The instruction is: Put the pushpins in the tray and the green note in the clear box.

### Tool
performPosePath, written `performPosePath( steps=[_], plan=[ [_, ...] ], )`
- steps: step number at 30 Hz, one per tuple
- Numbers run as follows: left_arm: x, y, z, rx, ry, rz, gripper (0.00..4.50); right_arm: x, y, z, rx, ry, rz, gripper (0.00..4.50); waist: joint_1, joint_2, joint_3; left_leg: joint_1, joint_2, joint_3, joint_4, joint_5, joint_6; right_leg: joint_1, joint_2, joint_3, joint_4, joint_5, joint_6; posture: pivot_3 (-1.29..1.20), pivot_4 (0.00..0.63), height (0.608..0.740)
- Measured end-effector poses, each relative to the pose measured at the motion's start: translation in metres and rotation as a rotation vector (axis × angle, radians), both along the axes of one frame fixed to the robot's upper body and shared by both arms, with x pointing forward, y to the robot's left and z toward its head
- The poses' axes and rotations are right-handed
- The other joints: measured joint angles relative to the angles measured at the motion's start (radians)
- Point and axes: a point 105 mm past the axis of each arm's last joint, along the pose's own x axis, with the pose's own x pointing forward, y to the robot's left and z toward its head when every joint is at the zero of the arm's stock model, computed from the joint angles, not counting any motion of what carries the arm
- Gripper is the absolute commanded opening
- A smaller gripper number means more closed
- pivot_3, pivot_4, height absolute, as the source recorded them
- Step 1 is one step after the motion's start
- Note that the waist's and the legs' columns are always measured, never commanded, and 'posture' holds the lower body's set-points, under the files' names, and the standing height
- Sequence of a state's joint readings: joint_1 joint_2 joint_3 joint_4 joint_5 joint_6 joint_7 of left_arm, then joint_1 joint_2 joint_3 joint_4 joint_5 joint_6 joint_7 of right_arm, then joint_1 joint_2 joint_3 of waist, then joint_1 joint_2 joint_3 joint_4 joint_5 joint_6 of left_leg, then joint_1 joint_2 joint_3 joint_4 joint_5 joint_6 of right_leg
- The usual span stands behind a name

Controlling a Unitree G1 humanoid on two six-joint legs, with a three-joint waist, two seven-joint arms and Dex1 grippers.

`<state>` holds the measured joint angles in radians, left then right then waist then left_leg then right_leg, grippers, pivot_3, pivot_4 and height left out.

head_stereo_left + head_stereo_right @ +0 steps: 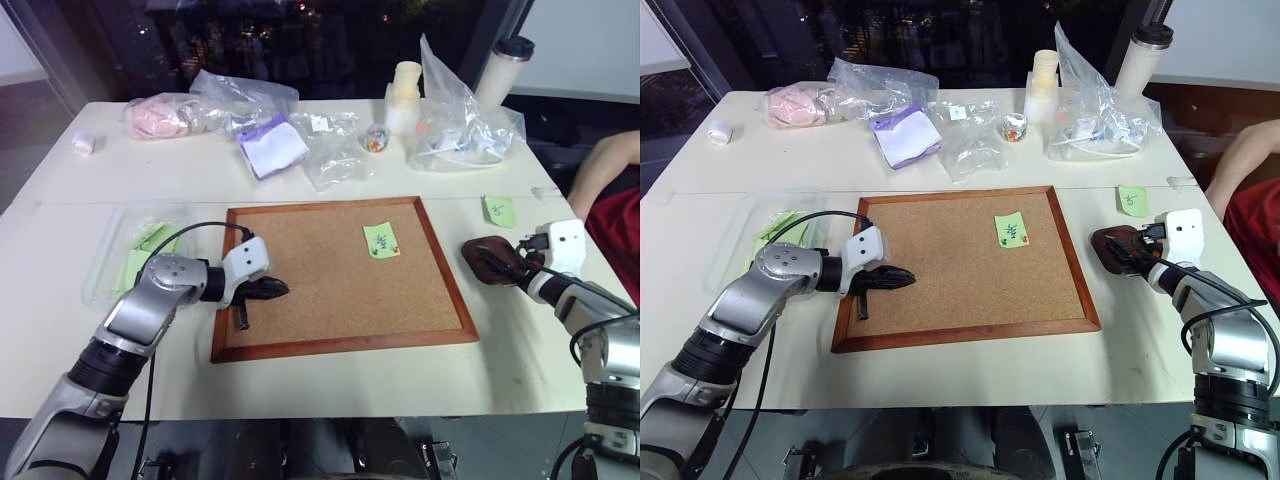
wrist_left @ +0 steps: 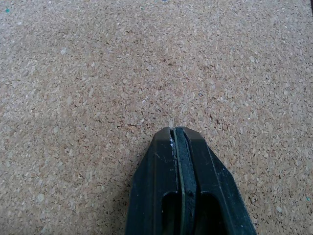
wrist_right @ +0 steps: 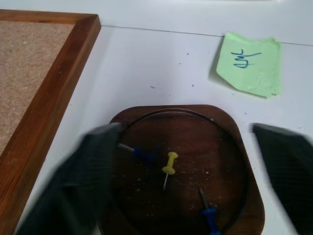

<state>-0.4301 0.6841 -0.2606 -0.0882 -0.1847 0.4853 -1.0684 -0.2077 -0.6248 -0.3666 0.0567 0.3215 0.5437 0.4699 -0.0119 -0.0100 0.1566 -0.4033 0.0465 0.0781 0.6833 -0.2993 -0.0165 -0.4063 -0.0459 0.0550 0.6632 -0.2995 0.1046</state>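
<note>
Several pushpins, a yellow pushpin (image 3: 169, 164) and two blue ones (image 3: 146, 154), lie in the dark brown tray (image 3: 230, 147), which stands just right of the corkboard (image 1: 330, 285). My right gripper (image 3: 186, 139) hangs open over the tray, one finger on each side, holding nothing. The green note (image 1: 381, 240) sits on the corkboard's upper right part, with small pin heads at its lower edge. At the table's left the clear box (image 1: 105, 275) holds some green notes. My left gripper (image 2: 175, 132) is shut and empty above the corkboard's left side.
A second green note (image 1: 498, 210) lies on the table just beyond the tray. Clear plastic bags (image 1: 330, 150), a white bottle (image 1: 405, 95) and a tumbler (image 1: 503, 70) crowd the far side. A person's arm (image 1: 612, 160) reaches in at the right edge.
</note>
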Motion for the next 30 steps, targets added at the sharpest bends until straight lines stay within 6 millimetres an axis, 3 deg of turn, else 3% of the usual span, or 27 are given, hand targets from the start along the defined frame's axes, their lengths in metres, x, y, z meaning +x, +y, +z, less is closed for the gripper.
performPosePath(
  steps=[7,11,15,24,27,30],
  plan=[
    [0.001,0.0,0.0,-0.002,0.004,-0.003,0.0,0.001,0.013,0.018,0.017,-0.074,0.055,4.4,0.0,0.0,0.0,0.0,0.0,0.0,0.0,0.0,0.0,0.0,0.0,0.0,0.0,0.0,0.0,0.0,0.15,0.734],
    [0.001,0.001,0.0,0.001,0.004,-0.004,0.0,-0.004,0.077,0.035,-0.031,-0.129,0.363,4.4,-0.001,0.0,0.0,0.0,0.0,-0.001,0.0,0.0,0.0,0.0,0.0,0.0,0.0,0.0,0.0,0.0,0.15,0.734],
    [0.001,0.0,0.0,-0.002,-0.001,-0.009,0.0,-0.005,0.121,0.012,0.002,-0.064,0.527,4.4,0.001,-0.001,0.0,-0.001,0.0,-0.001,0.0,0.0,0.0,0.0,0.0,-0.001,0.0,0.0,0.0,0.0,0.15,0.734],
    [0.0,0.0,0.0,-0.002,-0.001,-0.004,0.0,0.015,0.14,-0.01,0.034,-0.054,0.54,4.4,0.001,-0.001,0.0,-0.001,0.0,-0.001,0.0,0.0,0.0,-0.001,0.0,-0.001,0.0,0.0,0.0,0.0,0.15,0.734],
    [0.0,0.0,-0.001,-0.003,-0.002,0.0,0.0,0.019,0.141,-0.014,0.034,-0.053,0.538,3.53,0.0,-0.001,0.0,-0.001,0.0,0.0,0.0,0.0,0.0,-0.001,0.0,-0.001,0.0,0.0,0.0,0.0,0.15,0.734],
    [-0.001,0.001,-0.001,-0.005,-0.004,0.003,0.0,0.024,0.14,-0.015,0.024,-0.06,0.528,2.04,0.0,-0.001,0.0,-0.001,0.0,-0.001,0.0,0.0,0.0,-0.001,0.0,-0.001,0.0,0.0,0.0,0.0,0.15,0.734]
  ],
)
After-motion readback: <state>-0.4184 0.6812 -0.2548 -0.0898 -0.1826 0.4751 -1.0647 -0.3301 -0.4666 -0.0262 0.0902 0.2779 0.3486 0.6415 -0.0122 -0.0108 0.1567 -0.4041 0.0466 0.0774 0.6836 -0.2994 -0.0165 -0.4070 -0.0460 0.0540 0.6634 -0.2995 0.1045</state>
